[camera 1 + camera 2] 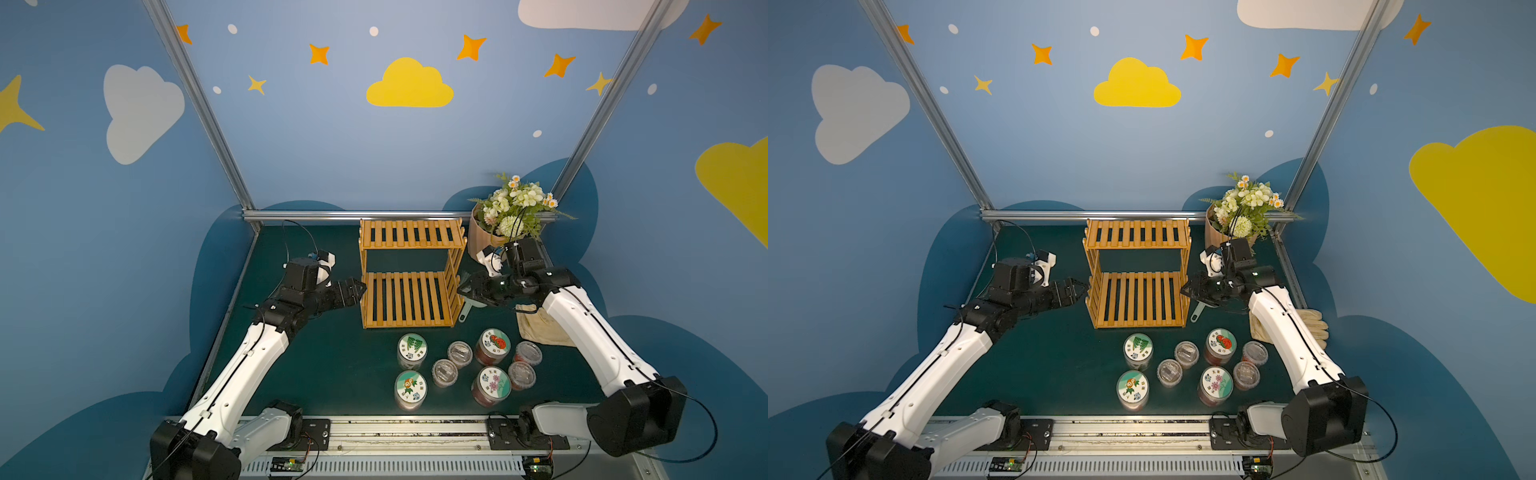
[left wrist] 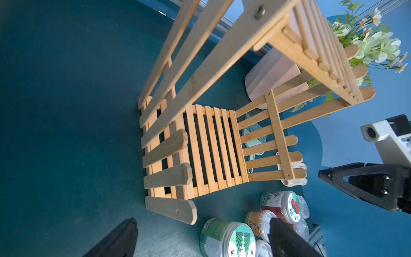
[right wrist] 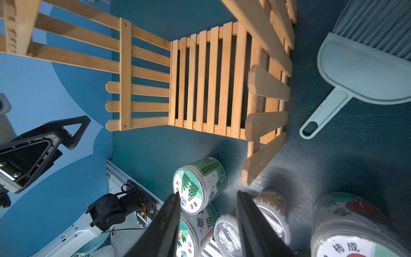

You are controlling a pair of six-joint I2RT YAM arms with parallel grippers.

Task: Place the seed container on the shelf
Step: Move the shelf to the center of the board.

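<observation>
The shelf is a two-tier rack of orange-tan slats in the middle of the green table, with both tiers bare. Several seed containers stand in front of it: large jars with printed lids, such as the leaf-lid jar and the tomato-lid jar, and small clear-lid tubs. My left gripper is at the shelf's left side, open wide and holding nothing. On the other side of the shelf my right gripper has its jaws a little apart with nothing between them. The leaf-lid jar shows beyond its fingertips.
A tan pot of white flowers stands at the back right. A pale teal hand brush lies right of the shelf, under my right gripper. Cream gloves lie under the right forearm. Blue walls enclose three sides.
</observation>
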